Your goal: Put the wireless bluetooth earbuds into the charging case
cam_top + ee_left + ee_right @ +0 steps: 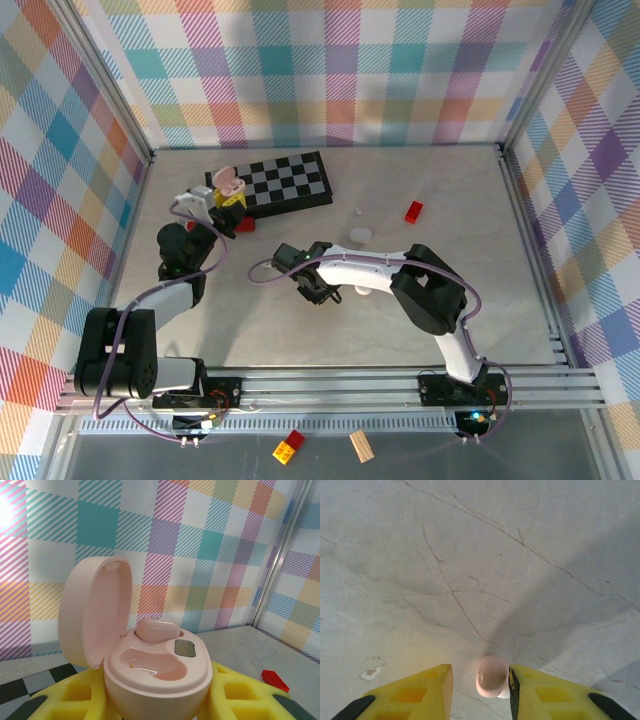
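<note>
Seen from above, the left arm reaches toward one o'clock across the table [400,330]. The left gripper [228,197] holds the pink charging case [230,182] at the left end of the checkerboard [290,178]. The right arm lies across the middle, pointing toward nine o'clock, with the right gripper [312,288] aimed down close to the tabletop. A red brick [413,210] lies at about two o'clock from that gripper, well apart. A white round object [360,236] sits between them, too small for me to identify.

In the left wrist view, the charging case [155,680] stands clamped between the yellow fingers [245,695] of the left gripper [155,702]. Its lid is swung open toward nine o'clock. A seated earbud [156,629] rests in the far socket, at twelve o'clock of the case body, and the near socket is a bare hollow. The red brick [275,680] lies on the table at four o'clock.

In the right wrist view, the right gripper [481,682] has its fingers [420,692] standing apart. The loose earbud [491,676] lies on the table [470,555] between them, at six o'clock of the view. It sits close against the right finger, with a clear gap to the left one, so it is framed but not squeezed. A small white fleck [371,672] lies at eight o'clock.
</note>
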You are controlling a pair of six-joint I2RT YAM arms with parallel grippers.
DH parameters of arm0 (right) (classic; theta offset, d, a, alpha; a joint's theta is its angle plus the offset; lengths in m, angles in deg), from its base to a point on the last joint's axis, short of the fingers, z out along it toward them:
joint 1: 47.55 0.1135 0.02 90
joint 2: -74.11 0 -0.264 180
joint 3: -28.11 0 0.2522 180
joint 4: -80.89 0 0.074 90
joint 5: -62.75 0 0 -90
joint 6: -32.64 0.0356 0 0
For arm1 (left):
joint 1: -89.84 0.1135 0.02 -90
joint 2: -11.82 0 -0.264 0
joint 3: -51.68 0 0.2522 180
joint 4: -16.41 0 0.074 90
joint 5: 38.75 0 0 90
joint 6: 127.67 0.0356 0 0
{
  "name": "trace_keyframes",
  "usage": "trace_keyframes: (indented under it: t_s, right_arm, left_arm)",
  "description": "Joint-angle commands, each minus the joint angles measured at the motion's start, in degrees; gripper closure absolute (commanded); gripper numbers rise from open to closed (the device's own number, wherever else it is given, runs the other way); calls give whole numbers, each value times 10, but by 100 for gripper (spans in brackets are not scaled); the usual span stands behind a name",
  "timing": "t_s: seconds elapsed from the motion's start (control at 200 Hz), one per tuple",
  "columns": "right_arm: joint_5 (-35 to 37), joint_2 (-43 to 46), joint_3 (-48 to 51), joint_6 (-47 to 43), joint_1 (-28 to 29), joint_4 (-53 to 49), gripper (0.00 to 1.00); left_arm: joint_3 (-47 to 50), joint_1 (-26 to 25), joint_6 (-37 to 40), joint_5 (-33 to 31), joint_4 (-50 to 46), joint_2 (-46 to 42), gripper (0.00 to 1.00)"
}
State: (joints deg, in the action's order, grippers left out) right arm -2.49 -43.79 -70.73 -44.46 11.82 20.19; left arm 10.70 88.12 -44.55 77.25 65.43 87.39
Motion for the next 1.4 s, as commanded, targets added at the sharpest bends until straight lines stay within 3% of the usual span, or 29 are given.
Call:
trace_keyframes:
  t_s: [0.0,0.64,0.985,1.395]
  right_arm:
    - [19,-16,-10,-4,1,-20,67]
    - [25,8,8,-10,-10,1,82]
    - [-116,159,121,13,-76,129,82]
    - [-395,315,232,160,-206,345,82]
  left_arm:
    - [9,9,-5,-1,14,-18,66]
    - [11,8,4,19,6,-27,66]
    - [9,1,9,27,13,-20,66]
    - [-2,-68,54,26,1,5,66]
